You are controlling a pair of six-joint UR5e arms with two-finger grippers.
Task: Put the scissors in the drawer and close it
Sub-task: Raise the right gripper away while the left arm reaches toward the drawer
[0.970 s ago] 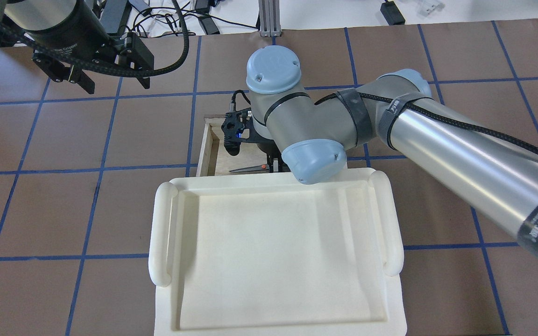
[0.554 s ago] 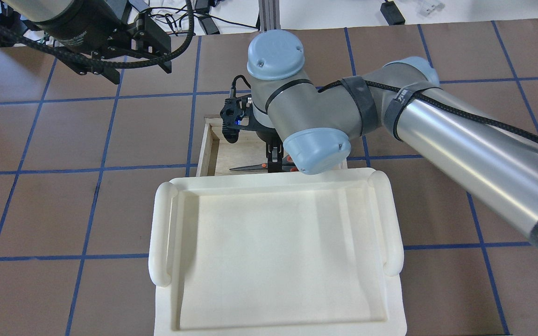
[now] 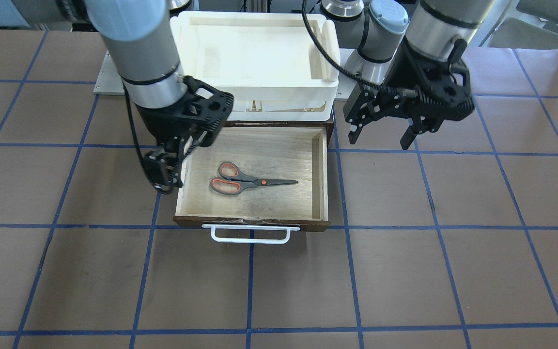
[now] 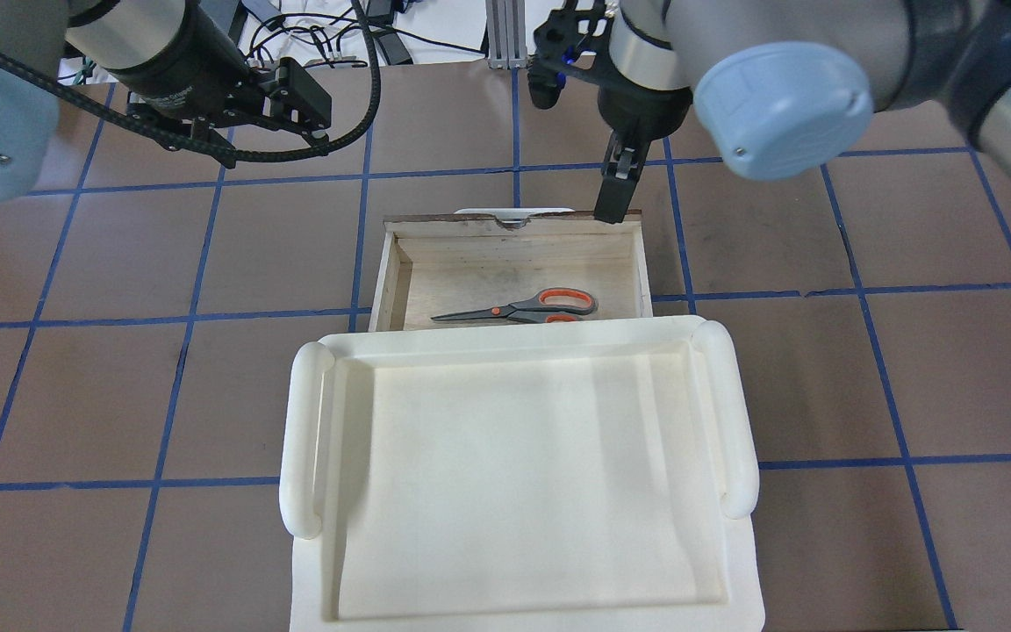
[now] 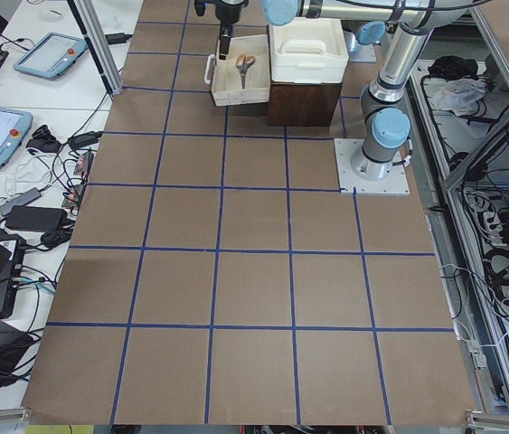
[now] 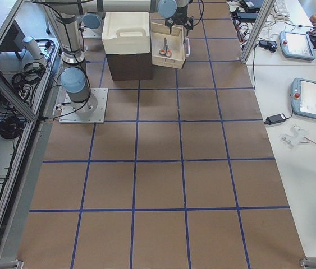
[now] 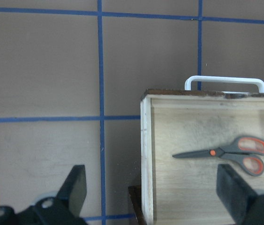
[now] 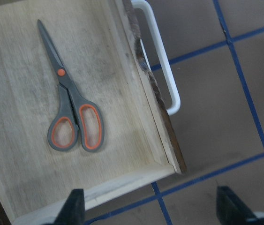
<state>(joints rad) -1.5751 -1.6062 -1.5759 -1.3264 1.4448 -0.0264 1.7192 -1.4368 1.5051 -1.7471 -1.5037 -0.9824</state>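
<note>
Scissors (image 4: 519, 309): flat on the drawer's floor, blades shut. In the overhead view the tips aim to 9 o'clock and the orange-lined loops sit at 3 o'clock. They lie in the drawer's 6 o'clock part, just beyond the tray's far rim, with nothing gripping them.
Tray (image 4: 505, 338): white, on top of the dark cabinet (image 5: 301, 101). Its far rim hides the drawer's nearest strip in the overhead view.
Drawer (image 4: 396, 272): pulled out toward 12 o'clock, with light plywood inside and a dark brown front.
Handle (image 4: 514, 213): white wire bar on the middle of the front, at 12 o'clock from the scissors.
Right claw (image 8: 153, 213): fingers wide apart, holding nothing. It hangs by the drawer's front corner, about 1 o'clock from the scissors, apart from them.
Left claw (image 3: 380, 139): spread wide and empty. It hovers over the table, about 10 o'clock from the drawer and well apart from it.
Table (image 4: 163, 395): brown, crossed by a grid of blue tape.
</note>
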